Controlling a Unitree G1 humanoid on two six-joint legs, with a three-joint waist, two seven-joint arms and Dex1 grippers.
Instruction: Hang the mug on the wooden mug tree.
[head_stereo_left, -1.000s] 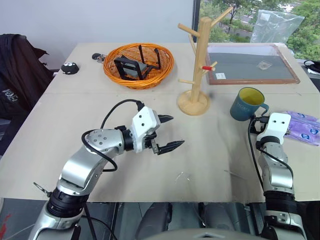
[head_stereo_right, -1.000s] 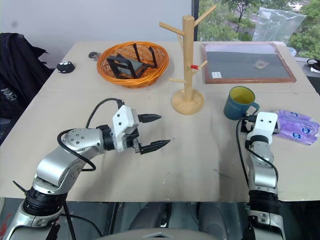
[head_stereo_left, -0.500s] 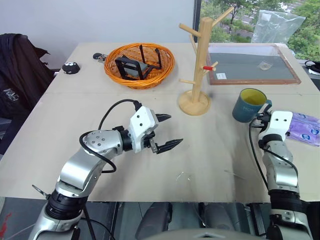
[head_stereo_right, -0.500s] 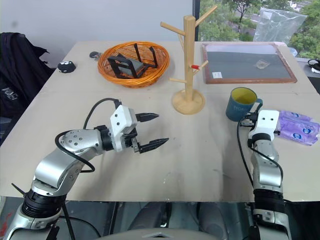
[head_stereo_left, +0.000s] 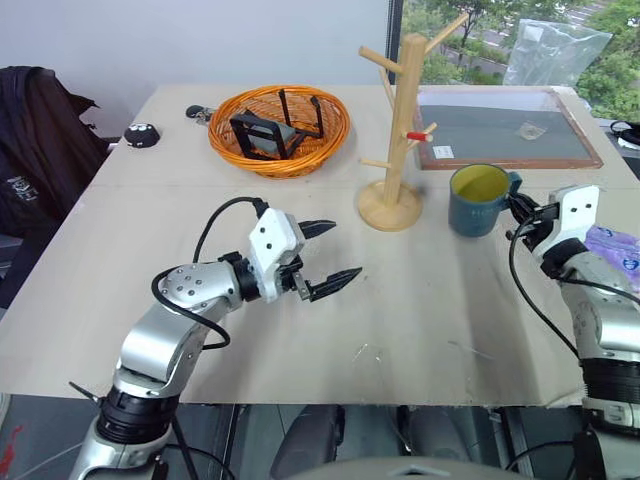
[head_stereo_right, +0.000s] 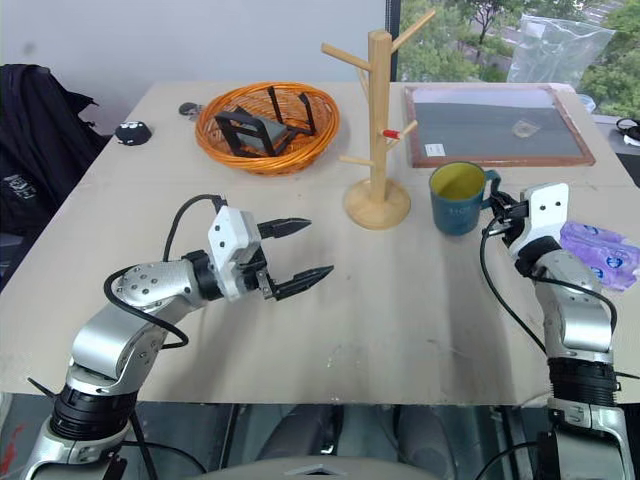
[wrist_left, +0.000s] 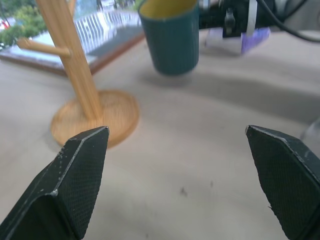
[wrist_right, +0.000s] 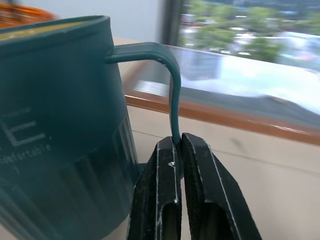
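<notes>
Pinching mug (wrist_right: 60, 125) handle: right pincer (wrist_right: 179, 150) | left pincer (head_stereo_left: 322, 255) agape, mid-table

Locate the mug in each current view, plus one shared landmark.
Left eye: mug, right of centre, beside the wooden mug tree.
Right eye, same spot.
Left wrist, top centre.
Right wrist, left half, handle pinched in the right gripper.
Landmark: the tree's round base.
</notes>
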